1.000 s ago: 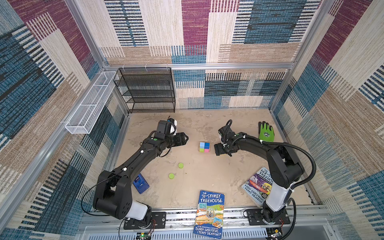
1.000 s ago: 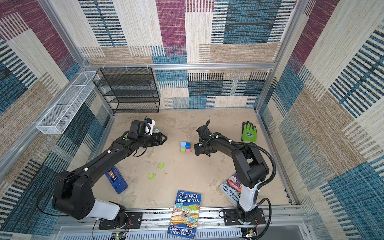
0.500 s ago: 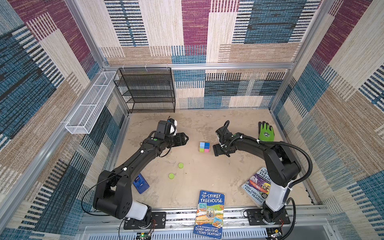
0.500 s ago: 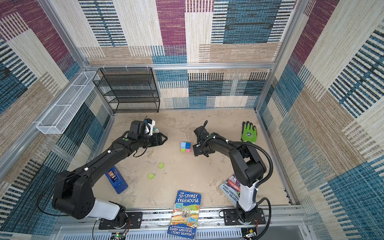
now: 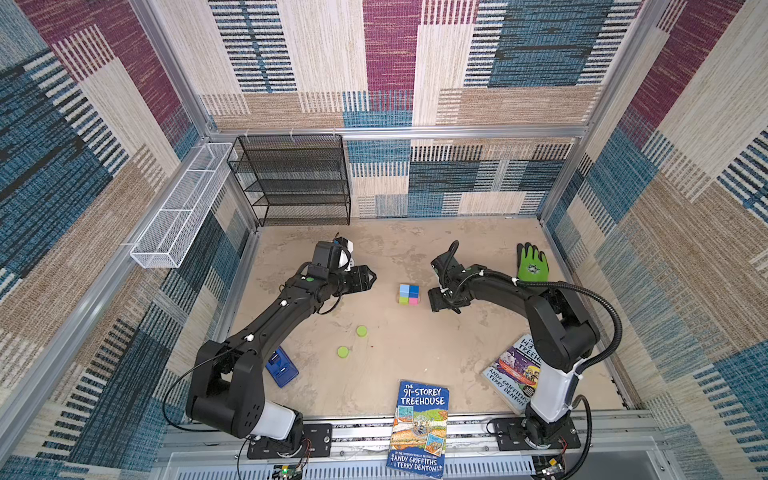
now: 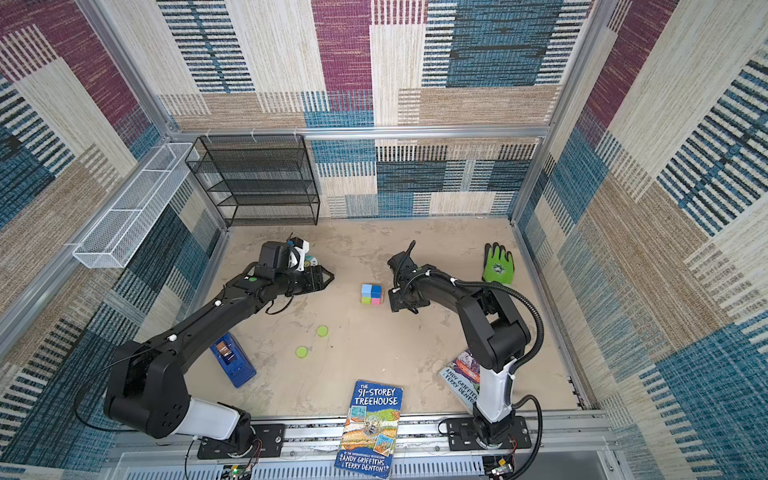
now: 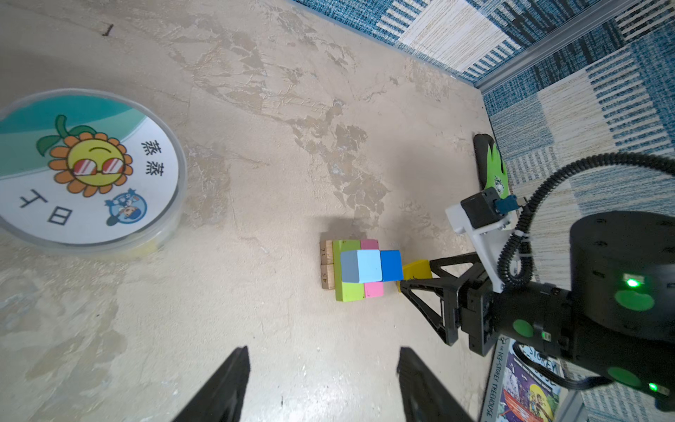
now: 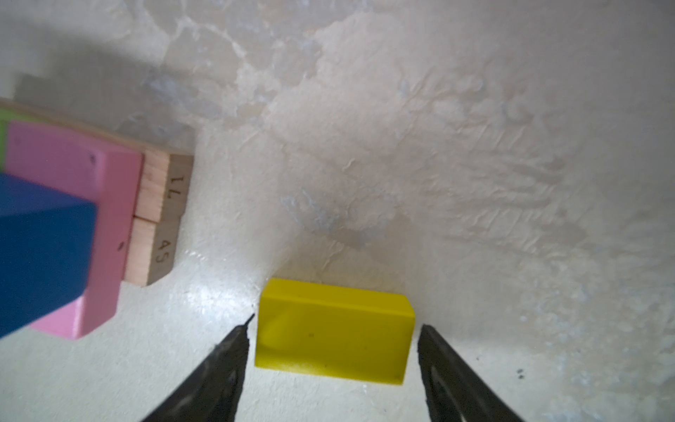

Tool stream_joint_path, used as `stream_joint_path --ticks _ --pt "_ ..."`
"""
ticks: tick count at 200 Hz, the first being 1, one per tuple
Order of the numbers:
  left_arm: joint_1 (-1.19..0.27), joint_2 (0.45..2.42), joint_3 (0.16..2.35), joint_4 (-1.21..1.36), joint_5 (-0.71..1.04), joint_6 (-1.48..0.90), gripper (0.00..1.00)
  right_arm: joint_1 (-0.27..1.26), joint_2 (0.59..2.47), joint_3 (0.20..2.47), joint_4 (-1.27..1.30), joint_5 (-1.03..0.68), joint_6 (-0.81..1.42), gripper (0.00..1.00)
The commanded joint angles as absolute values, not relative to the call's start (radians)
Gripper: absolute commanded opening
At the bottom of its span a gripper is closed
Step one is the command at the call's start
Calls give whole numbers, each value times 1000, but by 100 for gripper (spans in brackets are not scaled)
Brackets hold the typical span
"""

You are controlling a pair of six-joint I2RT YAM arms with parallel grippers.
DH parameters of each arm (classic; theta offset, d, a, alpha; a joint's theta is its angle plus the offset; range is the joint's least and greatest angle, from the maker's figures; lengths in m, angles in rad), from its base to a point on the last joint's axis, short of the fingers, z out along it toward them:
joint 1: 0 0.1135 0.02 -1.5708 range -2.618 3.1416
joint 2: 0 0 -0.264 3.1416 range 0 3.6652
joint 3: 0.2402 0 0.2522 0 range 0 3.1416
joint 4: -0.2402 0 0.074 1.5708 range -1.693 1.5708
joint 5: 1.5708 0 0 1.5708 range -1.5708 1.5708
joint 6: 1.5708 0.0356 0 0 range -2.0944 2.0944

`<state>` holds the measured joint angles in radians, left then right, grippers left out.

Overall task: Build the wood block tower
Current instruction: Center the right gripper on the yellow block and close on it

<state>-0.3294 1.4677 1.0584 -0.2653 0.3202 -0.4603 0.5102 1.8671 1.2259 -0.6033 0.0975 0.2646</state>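
The tower [image 5: 409, 294] [image 6: 372, 294] stands mid-table: two tan bars at the bottom, lime and pink oblongs across them, light-blue and dark-blue cubes on top [image 7: 365, 270]. A yellow block [image 8: 334, 329] [image 7: 416, 270] lies flat just right of it. My right gripper [image 8: 336, 325] [image 5: 434, 299] is low over the table and open, one finger on each side of the yellow block with a thin gap at both. My left gripper [image 7: 321, 365] [image 5: 372, 278] hovers open and empty left of the tower. Two lime round pieces [image 5: 361, 331] [image 5: 343, 352] lie nearer the front.
A round tin with a sunflower label [image 7: 87, 168] sits behind my left wrist. A dark-blue case [image 5: 281, 368] lies by the left arm. Two books [image 5: 419, 428] [image 5: 513, 374] lie at the front, a green glove [image 5: 532, 262] at back right, and a black wire shelf [image 5: 295, 183] at back left.
My right gripper has edged down and its jaws have narrowed around the yellow block. The left arm has not moved.
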Motion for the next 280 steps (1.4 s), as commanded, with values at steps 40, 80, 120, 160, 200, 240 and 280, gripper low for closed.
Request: stream_joint_path --ticks 40,80,120,160,200,240,280 --pt "-325 1468 1052 -233 334 -469 69 513 1873 1235 -606 116 282 74" --pt "-322 1468 1051 -232 334 -470 69 514 1880 1240 -612 117 284 74" --pt "-318 1465 1048 -232 337 -471 69 515 1885 1243 -614 117 288 73" --pt "-316 1463 1046 -229 340 -472 69 518 1890 1250 -623 123 295 72" --pt "-312 1462 1045 -229 342 -472 69 522 1893 1256 -628 128 299 70" --pt "-310 1462 1044 -226 347 -473 69 525 1895 1259 -635 129 301 64" --pt "-307 1459 1040 -225 350 -474 69 525 1893 1262 -642 133 304 59"
